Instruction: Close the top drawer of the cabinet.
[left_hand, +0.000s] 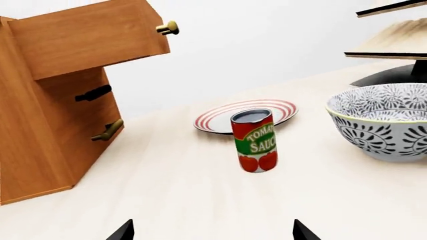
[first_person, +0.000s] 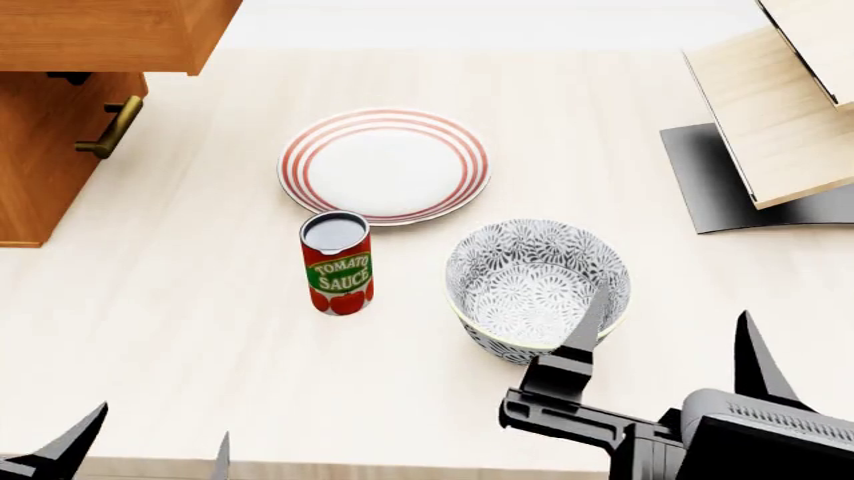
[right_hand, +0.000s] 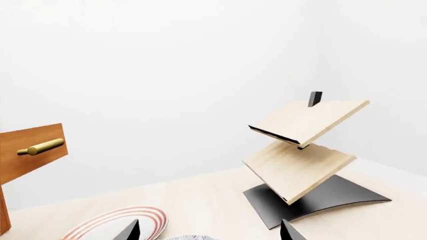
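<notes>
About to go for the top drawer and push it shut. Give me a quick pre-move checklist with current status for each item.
1. Top drawer open, sticking out past the cabinet front: ok, still needs closing.
2. Left gripper empty, jaws apart: ok.
3. Right gripper empty, jaws apart: ok.
4. Either gripper near the drawer front: not ok; both sit at the near table edge, well away from it.
5. Path from the left gripper to the drawer: ok; the tomato sauce can and plate stand to the right of it.
6. Drawer contents clear to close: cannot tell; the inside is not visible.
</notes>
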